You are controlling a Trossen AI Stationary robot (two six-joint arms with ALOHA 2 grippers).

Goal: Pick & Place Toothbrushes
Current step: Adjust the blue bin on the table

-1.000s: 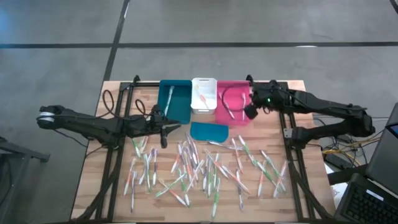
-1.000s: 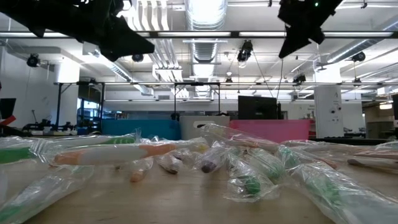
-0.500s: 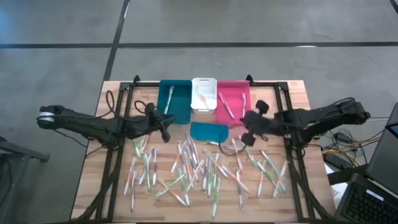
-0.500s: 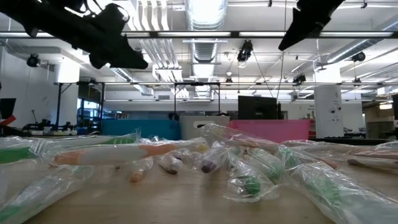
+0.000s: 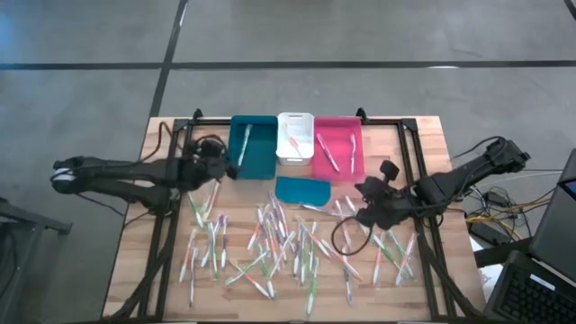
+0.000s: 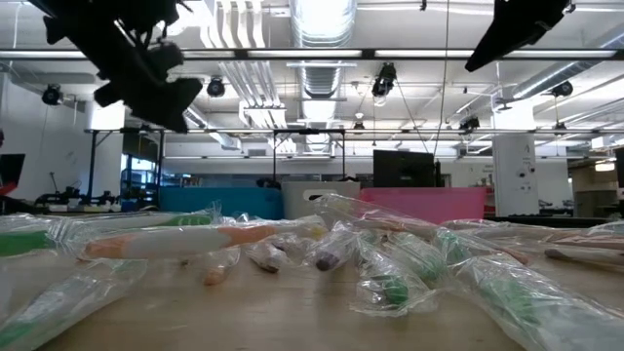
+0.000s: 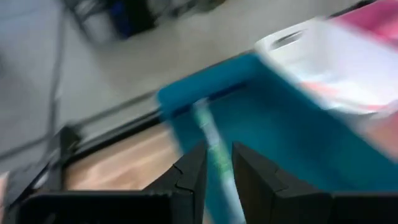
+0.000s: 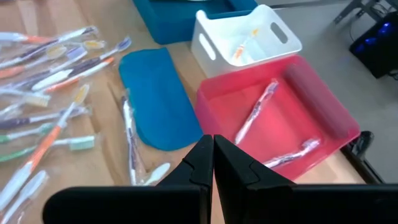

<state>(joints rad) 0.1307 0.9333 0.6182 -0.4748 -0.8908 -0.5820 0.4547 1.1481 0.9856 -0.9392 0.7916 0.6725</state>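
Observation:
Many wrapped toothbrushes (image 5: pixel 288 243) lie scattered on the wooden table. Others lie in the bins at the far edge: one in the teal bin (image 5: pixel 263 157), one in the white bin (image 5: pixel 294 153) and two in the pink bin (image 5: pixel 338 133). My left gripper (image 5: pixel 219 168) hangs by the teal bin's left wall and points toward the bin. A green-and-white toothbrush (image 7: pixel 214 140) shows in its narrow finger gap (image 7: pixel 219 152). My right gripper (image 5: pixel 362 213) hovers shut and empty over the right part of the pile (image 8: pixel 212 146). My left gripper has nothing between its two fingers, and the green-and-white toothbrush lies beyond the gap in the teal bin. The view is blurred. The gripper is clear of the table.
A flat teal lid (image 5: pixel 302 190) lies just near of the bins, beside the pile. Black frame rails (image 5: pixel 409 171) run along the table's left, right and far sides. Cables trail off the right edge.
My right gripper has swung from above the pink bin toward the near edge and now hovers, still shut, over the right part of the pile. My left gripper has drawn back toward the table's left and far side, tipping from pointing down to nearly level, facing the teal bin.

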